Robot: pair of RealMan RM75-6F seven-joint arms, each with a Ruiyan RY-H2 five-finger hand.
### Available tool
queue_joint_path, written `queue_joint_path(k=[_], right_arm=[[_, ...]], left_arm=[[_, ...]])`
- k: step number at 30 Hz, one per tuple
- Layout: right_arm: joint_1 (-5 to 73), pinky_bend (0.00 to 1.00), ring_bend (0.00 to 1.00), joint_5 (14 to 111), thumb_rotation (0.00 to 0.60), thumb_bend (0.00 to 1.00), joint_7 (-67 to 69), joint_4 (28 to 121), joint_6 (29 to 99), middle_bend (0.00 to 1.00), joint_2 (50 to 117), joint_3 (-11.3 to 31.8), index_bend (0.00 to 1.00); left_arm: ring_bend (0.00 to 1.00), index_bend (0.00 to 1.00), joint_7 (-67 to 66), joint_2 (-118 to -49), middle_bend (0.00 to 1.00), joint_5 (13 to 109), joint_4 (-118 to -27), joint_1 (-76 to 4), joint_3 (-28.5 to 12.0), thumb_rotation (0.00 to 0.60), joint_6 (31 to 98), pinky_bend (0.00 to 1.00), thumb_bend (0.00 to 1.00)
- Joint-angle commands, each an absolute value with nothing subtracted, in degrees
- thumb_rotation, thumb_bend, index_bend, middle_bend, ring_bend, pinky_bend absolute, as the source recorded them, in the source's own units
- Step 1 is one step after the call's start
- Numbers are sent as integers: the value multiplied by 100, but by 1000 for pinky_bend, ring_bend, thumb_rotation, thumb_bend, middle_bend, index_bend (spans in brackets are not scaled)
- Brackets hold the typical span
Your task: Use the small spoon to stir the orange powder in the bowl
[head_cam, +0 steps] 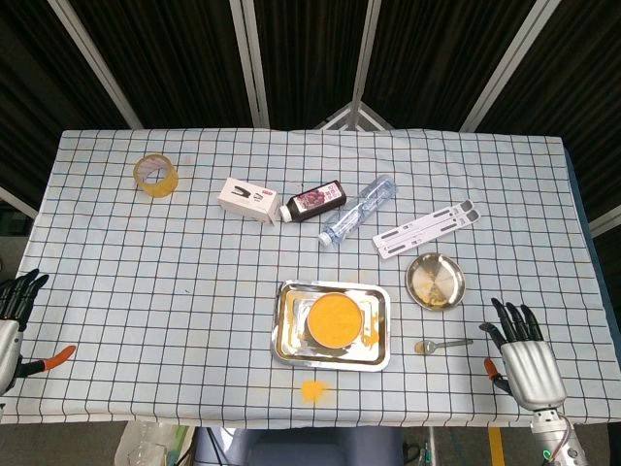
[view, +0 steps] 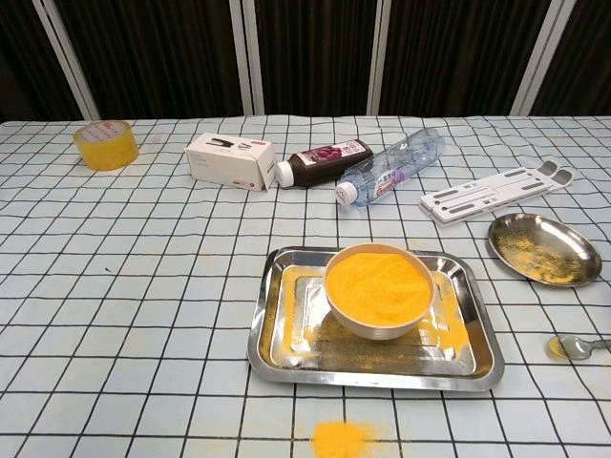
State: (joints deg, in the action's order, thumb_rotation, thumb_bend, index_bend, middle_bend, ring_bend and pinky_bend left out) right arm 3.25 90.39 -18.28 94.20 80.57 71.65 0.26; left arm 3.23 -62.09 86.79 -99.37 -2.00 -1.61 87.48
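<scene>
The bowl (view: 379, 286) is full of orange powder (view: 378, 281) and sits in a tray (view: 277, 351). The spoon (head_cam: 441, 345) lies near the right hand (head_cam: 527, 361), whose fingers are spread and hold nothing.

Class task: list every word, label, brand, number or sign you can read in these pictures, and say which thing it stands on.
No text can be read in either view.
White box: a dark picture and small print, too small to read.
Dark bottle: label with a fruit picture, wording blurred.
Clear bottle: label print too blurred to read.
Tape roll, white stand, bowl, tray, small dish, spoon: no writing visible.
</scene>
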Motion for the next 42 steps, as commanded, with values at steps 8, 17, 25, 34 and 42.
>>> queue_joint_path(k=[8, 17, 25, 34, 42], right_arm=[[626, 0, 0, 8690, 600, 395, -2407, 8955, 7505, 73, 7784, 95, 400], [791, 0, 0, 8421, 600, 395, -2607, 8533, 7297, 105, 8233, 226, 461], [880, 0, 0, 8197, 600, 395, -2650, 8158, 7142, 118, 8465, 272, 482], [931, 0, 0, 8136, 600, 395, -2663, 7969, 7105, 117, 8600, 244, 481], [987, 0, 0, 8005, 600, 395, -2705, 7874, 7030, 117, 8670, 229, 481]], left_arm=[[0, 0, 296, -6220, 0, 8594, -9995, -197, -196, 600, 8746, 0, 0], [0, 0, 247, -6230, 0, 8526, -9995, -209, -208, 600, 8699, 0, 0], [0, 0, 232, -6245, 0, 8508, -9991, -216, -227, 600, 8699, 0, 0], [0, 0, 255, -6249, 0, 8478, -10016, -249, -268, 600, 8674, 0, 0], [0, 0, 98, -6257, 0, 8436, -10163, -286, -279, 600, 8618, 0, 0]])
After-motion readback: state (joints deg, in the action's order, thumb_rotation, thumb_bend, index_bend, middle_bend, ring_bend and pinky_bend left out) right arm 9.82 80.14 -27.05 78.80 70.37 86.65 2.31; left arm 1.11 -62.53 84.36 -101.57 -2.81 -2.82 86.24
